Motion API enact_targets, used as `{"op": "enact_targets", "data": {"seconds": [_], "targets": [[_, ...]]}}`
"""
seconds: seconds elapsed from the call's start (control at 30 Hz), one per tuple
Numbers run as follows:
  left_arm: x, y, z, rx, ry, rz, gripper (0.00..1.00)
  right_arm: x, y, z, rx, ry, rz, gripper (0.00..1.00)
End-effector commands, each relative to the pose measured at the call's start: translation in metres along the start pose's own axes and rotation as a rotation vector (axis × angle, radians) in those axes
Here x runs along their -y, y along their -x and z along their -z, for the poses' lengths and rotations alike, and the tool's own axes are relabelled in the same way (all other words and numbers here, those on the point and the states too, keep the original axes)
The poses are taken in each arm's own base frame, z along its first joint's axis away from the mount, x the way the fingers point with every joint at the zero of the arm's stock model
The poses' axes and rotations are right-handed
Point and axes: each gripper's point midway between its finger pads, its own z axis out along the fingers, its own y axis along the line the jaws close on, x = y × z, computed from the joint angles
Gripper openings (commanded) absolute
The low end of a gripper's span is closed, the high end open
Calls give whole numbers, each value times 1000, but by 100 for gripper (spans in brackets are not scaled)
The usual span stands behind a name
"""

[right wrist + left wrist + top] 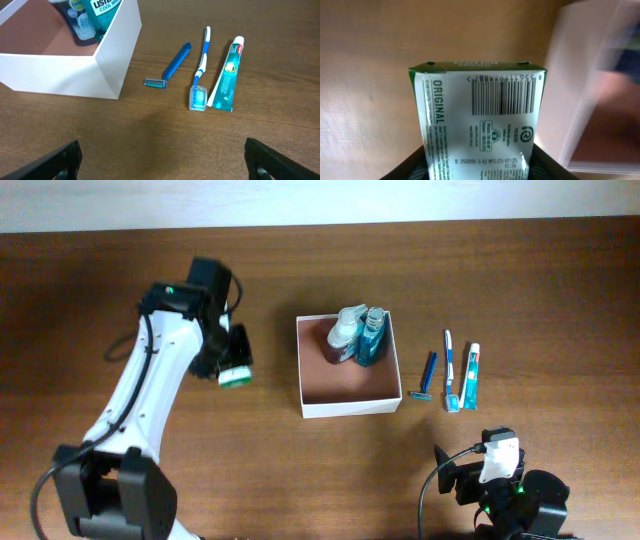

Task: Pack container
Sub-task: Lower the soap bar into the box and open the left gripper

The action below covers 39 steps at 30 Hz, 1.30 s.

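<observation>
The container [350, 408] is a square white-walled box with a reddish-brown inside at the table's middle; it also shows in the right wrist view [75, 75] and blurred in the left wrist view [580, 100]. Two bottles [358, 335] stand in its far corner. My left gripper [234, 375] is shut on a green-and-white soap box [480, 125], held left of the container above the table. My right gripper [162, 160] is open and empty, low at the front right. A blue razor [427, 373], a toothbrush [449, 368] and a toothpaste tube [470, 376] lie right of the container.
The wooden table [500, 270] runs to a pale wall at the back. The razor [170, 66], toothbrush [200, 70] and toothpaste tube [227, 75] lie side by side ahead of my right gripper.
</observation>
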Motion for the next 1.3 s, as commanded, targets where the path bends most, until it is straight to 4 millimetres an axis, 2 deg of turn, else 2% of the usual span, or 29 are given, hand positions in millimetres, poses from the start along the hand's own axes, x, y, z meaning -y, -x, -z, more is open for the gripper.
{"op": "enact_targets", "data": {"seconds": [0.0, 0.1, 0.23, 0.27, 0.33, 0.47, 0.6, 0.87, 1.0, 1.13, 1.2, 1.23, 1.27], "targets": [[36, 14, 40, 104, -61, -174, 51, 0, 1, 1, 9, 2, -1, 99], [60, 12, 44, 135, -87, -232, 51, 0, 1, 1, 9, 2, -1, 99], [90, 5, 34, 139, -102, -287, 52, 0, 1, 1, 9, 2, -1, 99], [96, 4, 28, 139, -91, -270, 59, 0, 1, 1, 9, 2, -1, 99], [107, 5, 15, 132, -83, -233, 64, 0, 1, 1, 9, 2, -1, 99], [137, 9, -17, 118, -121, -267, 64, 0, 1, 1, 9, 2, -1, 99], [142, 9, -42, 83, -103, -260, 64, 0, 1, 1, 9, 2, -1, 99], [133, 13, -41, 77, -90, -186, 64, 0, 1, 1, 9, 2, -1, 99], [110, 14, -14, 61, -67, -164, 65, 0, 1, 1, 9, 2, -1, 99], [80, 26, 38, 129, -34, -175, 68, 0, 1, 1, 9, 2, -1, 99], [56, 32, 72, 197, 22, -141, 72, 0, 1, 1, 9, 2, -1, 99], [41, 33, 95, 245, 54, -127, 74, 0, 1, 1, 9, 2, -1, 99], [34, 32, 109, 271, 65, -127, 75, 0, 1, 1, 9, 2, -1, 99]]}}
